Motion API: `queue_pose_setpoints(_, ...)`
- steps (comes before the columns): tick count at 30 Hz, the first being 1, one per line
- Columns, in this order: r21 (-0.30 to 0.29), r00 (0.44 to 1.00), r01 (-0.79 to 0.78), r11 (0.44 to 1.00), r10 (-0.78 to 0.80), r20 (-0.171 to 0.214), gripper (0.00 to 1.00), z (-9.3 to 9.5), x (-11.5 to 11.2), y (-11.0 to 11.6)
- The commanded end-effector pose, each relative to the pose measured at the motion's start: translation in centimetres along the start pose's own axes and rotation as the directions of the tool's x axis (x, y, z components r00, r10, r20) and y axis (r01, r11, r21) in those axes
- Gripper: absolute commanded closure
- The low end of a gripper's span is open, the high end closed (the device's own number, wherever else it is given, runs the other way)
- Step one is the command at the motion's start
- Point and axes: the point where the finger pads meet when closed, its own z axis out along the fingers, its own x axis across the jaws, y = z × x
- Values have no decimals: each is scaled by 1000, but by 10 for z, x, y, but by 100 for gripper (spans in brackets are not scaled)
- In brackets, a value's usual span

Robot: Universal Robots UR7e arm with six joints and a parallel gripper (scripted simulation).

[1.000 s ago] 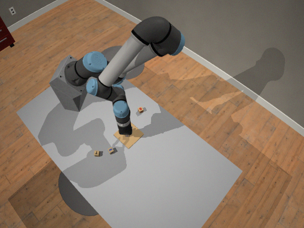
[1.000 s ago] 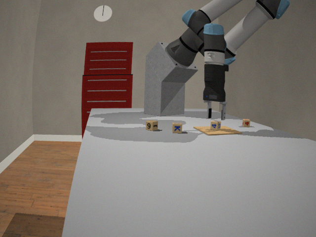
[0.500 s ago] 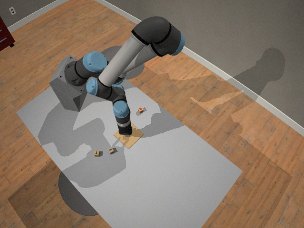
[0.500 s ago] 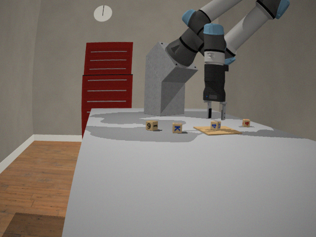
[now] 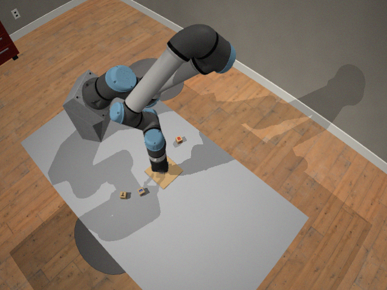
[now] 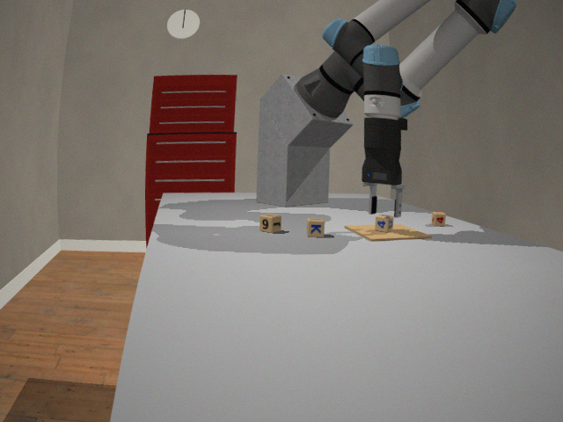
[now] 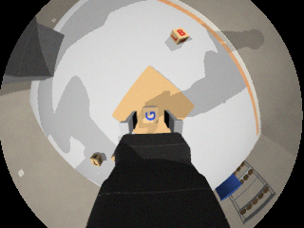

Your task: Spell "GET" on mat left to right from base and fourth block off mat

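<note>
Block G point(image 6: 383, 223) point(image 7: 150, 115) rests on the mat point(image 5: 173, 176) point(image 6: 363, 233) point(image 7: 142, 90), its blue letter facing up; from the top viewpoint the arm hides it. The mat lies flat on the table point(image 5: 218, 218) point(image 6: 318, 317) point(image 7: 109, 43). The gripper point(image 5: 160, 173) point(image 6: 384, 214) point(image 7: 150, 116) is positioned over the mat, pointing downward. Its two fingers are spread, with nothing pinched between them; in the wrist view they stand on opposite sides of block G's outline.

Relative to the mat, and as seen from the pedestal point(image 5: 75, 119) point(image 6: 273, 172), the other blocks are located as follows. Block B point(image 5: 178, 139) point(image 6: 438, 219) point(image 7: 180, 36) is off the mat to the left, red letter up. Block E point(image 5: 141, 191) point(image 6: 315, 228) is off the mat to the right. Block T point(image 5: 123, 194) point(image 6: 270, 223) point(image 7: 96, 159) is on that same side, farther from the mat than block E.
</note>
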Motion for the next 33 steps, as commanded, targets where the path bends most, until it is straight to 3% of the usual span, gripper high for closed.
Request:
queue_pose_setpoints(1,-1,1000,2,1000,-2,0,0,14,1,1)
queue_pose_setpoints(13,-1,1000,2,1000,-2,0,0,30,1,1)
queue_pose_setpoints(33,-1,1000,0,1000,0,0,0,31,0,0)
